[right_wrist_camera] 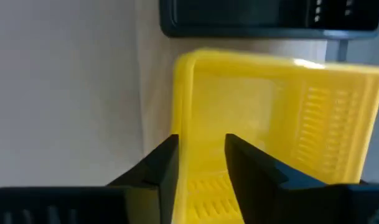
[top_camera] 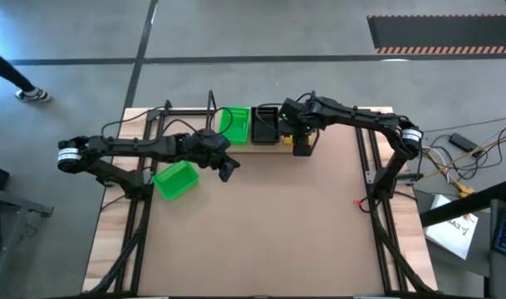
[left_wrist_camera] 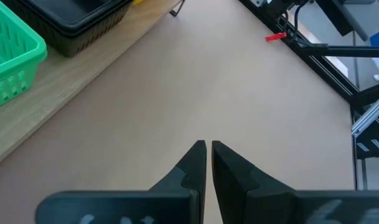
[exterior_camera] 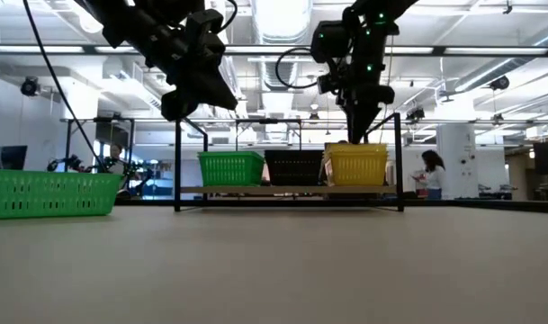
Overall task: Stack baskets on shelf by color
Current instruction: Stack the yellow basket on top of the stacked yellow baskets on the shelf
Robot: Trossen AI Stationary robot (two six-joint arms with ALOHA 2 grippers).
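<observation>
The shelf (exterior_camera: 291, 190) stands at the table's far edge and carries a green basket (exterior_camera: 230, 168), a black basket (exterior_camera: 294, 167) and a yellow basket (exterior_camera: 356, 166) in a row. Another green basket (top_camera: 176, 179) rests flat on the table, left of centre. My right gripper (right_wrist_camera: 201, 155) is open just above the yellow basket (right_wrist_camera: 270, 112), one finger outside its wall (right_wrist_camera: 184, 124) and one inside. My left gripper (left_wrist_camera: 209, 149) is shut and empty, raised over the table between the loose green basket and the shelf.
Black wire frames (exterior_camera: 178, 162) rise at both ends of the shelf. A small red object (top_camera: 358, 202) lies near the table's right rail. The table's near half (top_camera: 269, 241) is bare wood. People show in the room beyond the table.
</observation>
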